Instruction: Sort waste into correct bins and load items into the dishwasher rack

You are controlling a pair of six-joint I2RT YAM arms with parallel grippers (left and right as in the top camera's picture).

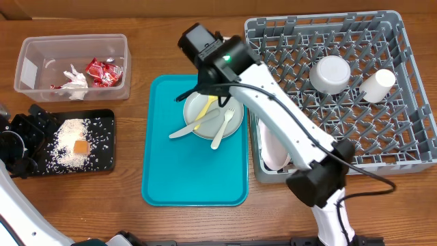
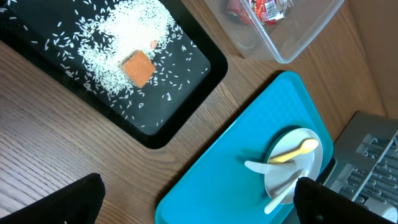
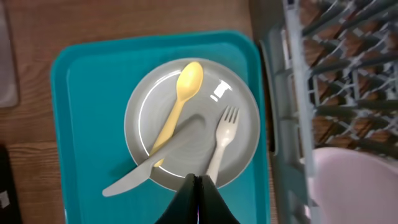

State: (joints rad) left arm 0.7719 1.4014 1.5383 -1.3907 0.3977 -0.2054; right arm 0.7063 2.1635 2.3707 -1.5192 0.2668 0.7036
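The right wrist view showed the right gripper (image 3: 196,180) pressed together, empty, over the grey plate (image 3: 242,106) bearing spoon (image 3: 189,81) and fork (image 3: 229,118) on the teal tray (image 3: 87,124). Left of that tray, the left gripper (image 2: 198,202) stood spread.

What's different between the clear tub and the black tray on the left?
The tub is see-through with tall walls; the black tray is opaque and shallow. The tub holds a red wrapper and a white napkin; the black tray holds rice and an orange cube. Both are rectangular and sit left of the teal tray.
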